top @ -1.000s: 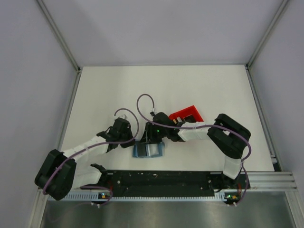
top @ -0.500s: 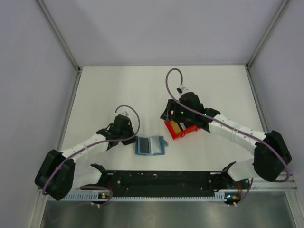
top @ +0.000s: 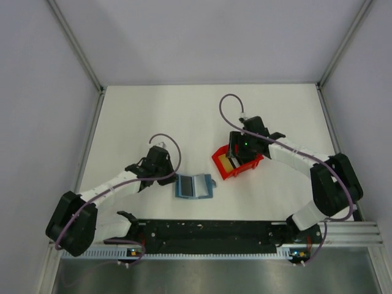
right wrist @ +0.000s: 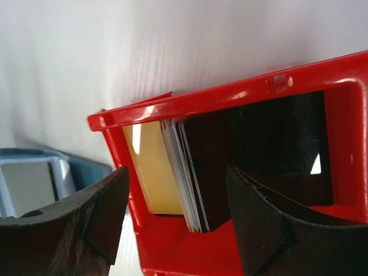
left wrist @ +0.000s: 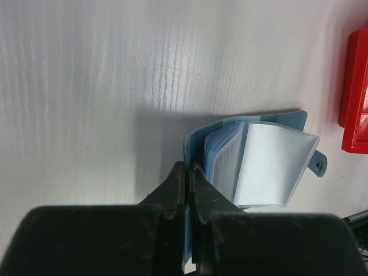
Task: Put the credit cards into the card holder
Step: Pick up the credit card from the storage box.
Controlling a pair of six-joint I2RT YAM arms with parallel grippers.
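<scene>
The teal-blue card holder (top: 193, 186) lies open on the table, its greyish pockets (left wrist: 270, 167) fanned up. My left gripper (top: 172, 179) is shut on the holder's left cover edge (left wrist: 198, 144), with its fingertips (left wrist: 188, 169) pinching it. The credit cards stand on edge as a stack in the red bin (top: 246, 165): a gold one (right wrist: 150, 172), white and grey ones (right wrist: 178, 172) and a black one (right wrist: 224, 167). My right gripper (top: 235, 154) is open and empty just above the bin, with its jaws either side of the stack (right wrist: 175, 178).
The red bin's rim (right wrist: 230, 89) lies right of the holder, and it shows at the right edge of the left wrist view (left wrist: 356, 92). White table, grey walls with metal rails at the sides, a black rail along the near edge (top: 214, 229).
My right arm swung away from the card holder to over the red bin, which shifted slightly towards the near left. My left gripper stayed on the holder's edge.
</scene>
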